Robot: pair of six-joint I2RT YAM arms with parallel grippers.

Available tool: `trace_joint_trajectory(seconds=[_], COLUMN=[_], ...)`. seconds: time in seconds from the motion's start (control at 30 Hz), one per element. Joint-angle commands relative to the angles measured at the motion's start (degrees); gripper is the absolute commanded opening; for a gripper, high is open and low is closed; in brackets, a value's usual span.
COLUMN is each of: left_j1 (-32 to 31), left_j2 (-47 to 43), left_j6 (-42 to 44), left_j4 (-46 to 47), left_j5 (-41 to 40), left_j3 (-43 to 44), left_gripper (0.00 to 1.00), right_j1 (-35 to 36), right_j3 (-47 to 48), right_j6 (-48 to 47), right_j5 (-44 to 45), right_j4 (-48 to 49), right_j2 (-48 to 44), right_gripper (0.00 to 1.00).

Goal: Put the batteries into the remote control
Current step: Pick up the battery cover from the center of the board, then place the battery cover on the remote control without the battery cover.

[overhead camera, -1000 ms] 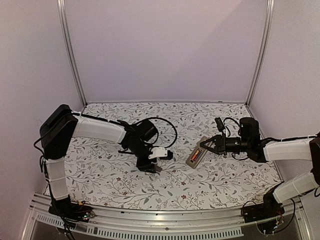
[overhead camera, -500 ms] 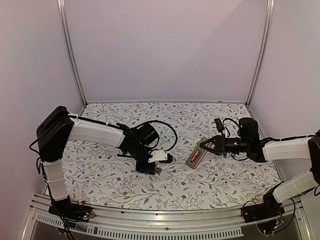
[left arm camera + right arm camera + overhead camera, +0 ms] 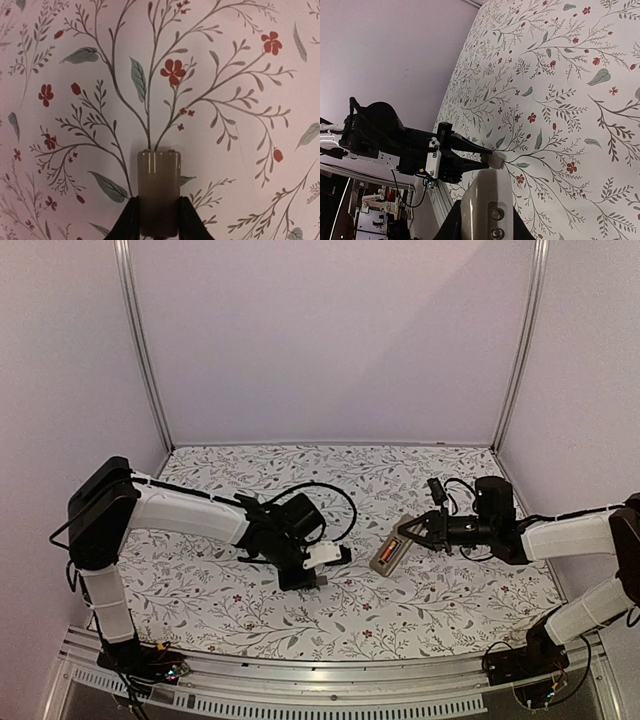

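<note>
My right gripper (image 3: 412, 533) is shut on one end of the remote control (image 3: 386, 555), held slanted with its grey-beige back up. An orange-red battery (image 3: 385, 552) lies in its recess. In the right wrist view the remote (image 3: 485, 205) fills the bottom centre between my fingers. My left gripper (image 3: 316, 578) is shut on the small flat grey cover plate (image 3: 159, 185), low over the table, left of the remote. The left gripper and its plate (image 3: 495, 160) also show in the right wrist view just beyond the remote's far end. No other battery shows.
The floral tablecloth (image 3: 440, 600) covers the table. White walls with metal posts (image 3: 140, 340) enclose it on three sides. The left arm's black cable (image 3: 345, 500) loops above its wrist.
My left gripper has closed on the cover plate. The right gripper and remote have shifted slightly left.
</note>
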Motion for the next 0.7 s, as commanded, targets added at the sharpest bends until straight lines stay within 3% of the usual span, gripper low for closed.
trace_joint_trajectory(seconds=[0.0,0.13,0.33,0.67], left_j1=[-3.9,-7.8,-11.1,-13.9], left_j2=[-5.4,-9.6,-11.6,-5.1], left_j6=[-11.6,-19.5,-34.1,-40.5], left_j4=[2.5,3.3,2.7,0.1], left_j5=[-6.7,-12.8,-15.5,-18.1], left_j3=[-0.2,-0.1,4.5,13.7], left_gripper=[0.12,0.12,0.08,0.10], right_j1=[-0.4,0.1,3.9,6.7], right_j3=[-0.4,-1.3,-1.0,-1.7], right_j6=[4.4,7.5,9.5,10.7], right_j5=[2.2,4.2,8.1,13.1], right_j4=[5.8,8.9,10.1,10.1], right_j2=[1.4,2.1,2.8,1.8], right_gripper=[0.00,0.00,0.00,0.00])
